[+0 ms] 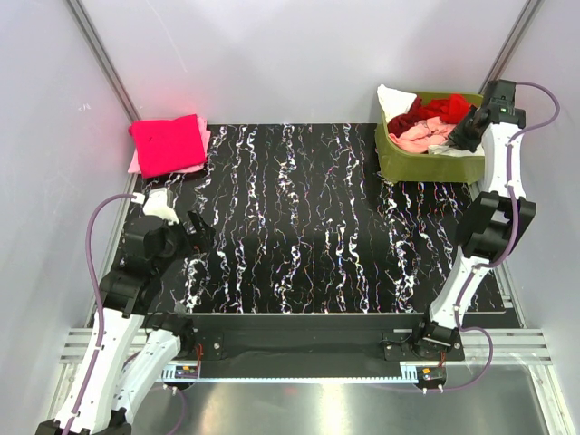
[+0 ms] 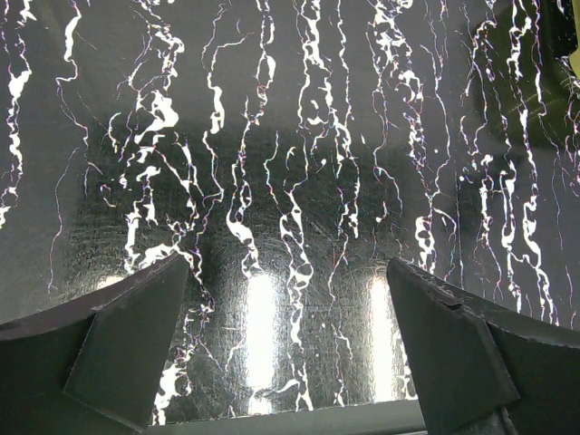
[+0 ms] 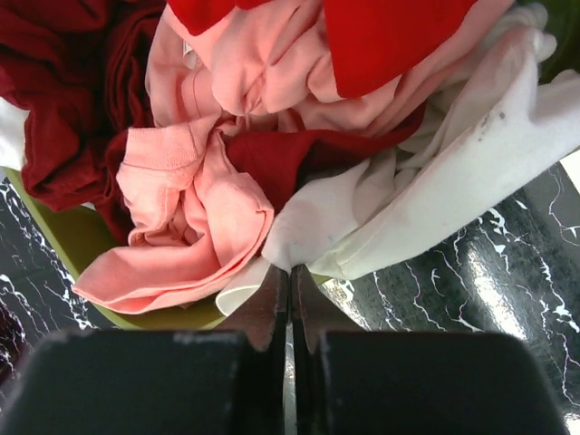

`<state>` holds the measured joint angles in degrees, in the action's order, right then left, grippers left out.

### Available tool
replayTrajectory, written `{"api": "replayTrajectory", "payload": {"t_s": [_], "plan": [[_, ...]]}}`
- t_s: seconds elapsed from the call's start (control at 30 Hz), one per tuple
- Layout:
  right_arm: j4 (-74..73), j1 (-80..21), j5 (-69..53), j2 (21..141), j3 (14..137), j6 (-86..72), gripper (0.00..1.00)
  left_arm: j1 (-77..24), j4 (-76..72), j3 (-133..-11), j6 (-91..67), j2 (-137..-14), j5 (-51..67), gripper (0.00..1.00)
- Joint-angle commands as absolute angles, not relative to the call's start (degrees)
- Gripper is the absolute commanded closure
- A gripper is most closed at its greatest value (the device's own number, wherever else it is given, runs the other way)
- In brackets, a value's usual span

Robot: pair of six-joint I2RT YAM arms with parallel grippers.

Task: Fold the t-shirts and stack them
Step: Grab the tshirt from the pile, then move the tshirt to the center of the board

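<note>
A folded magenta-red t-shirt (image 1: 168, 145) lies on a pale pink one (image 1: 136, 165) at the mat's far left corner. Crumpled t-shirts fill the olive-green bin (image 1: 399, 163): pale pink (image 3: 199, 217), dark red (image 3: 63, 109), bright red (image 3: 390, 36) and white (image 3: 435, 181). My right gripper (image 3: 290, 272) is at the bin's near edge, also seen in the top view (image 1: 462, 136), and is shut on a fold of the white t-shirt. My left gripper (image 2: 285, 299) is open and empty above the mat at the near left (image 1: 190, 231).
The black marbled mat (image 1: 308, 227) covers the table between the stack and the bin. White walls close in the left, back and right sides. The bin's rim (image 3: 82, 245) shows under the pink cloth.
</note>
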<state>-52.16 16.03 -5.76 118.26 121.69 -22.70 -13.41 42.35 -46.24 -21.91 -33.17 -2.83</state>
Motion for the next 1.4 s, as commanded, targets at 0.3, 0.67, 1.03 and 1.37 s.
{"api": "replayTrajectory", "payload": {"t_s": [0.3,0.67,1.03,1.37], "plan": [[-49.9,15.6,-35.3,114.7,144.7,-29.4,1.00,-13.5,39.6,-46.4,-21.5,-32.4,-3.4,0.01],[5.9,14.9,-52.6,97.3,150.9,-63.3,1.00,-13.4,39.6,-46.5,-21.4,-32.6,-3.5,0.01],[37.5,14.8,-40.3,95.4,155.4,-92.2,1.00,-13.4,39.8,-46.5,-21.6,-32.3,-4.3,0.01],[-2.0,14.9,-39.2,71.7,104.5,-53.8,1.00,-13.4,39.8,-46.4,-21.8,-32.9,-4.3,0.01]]}}
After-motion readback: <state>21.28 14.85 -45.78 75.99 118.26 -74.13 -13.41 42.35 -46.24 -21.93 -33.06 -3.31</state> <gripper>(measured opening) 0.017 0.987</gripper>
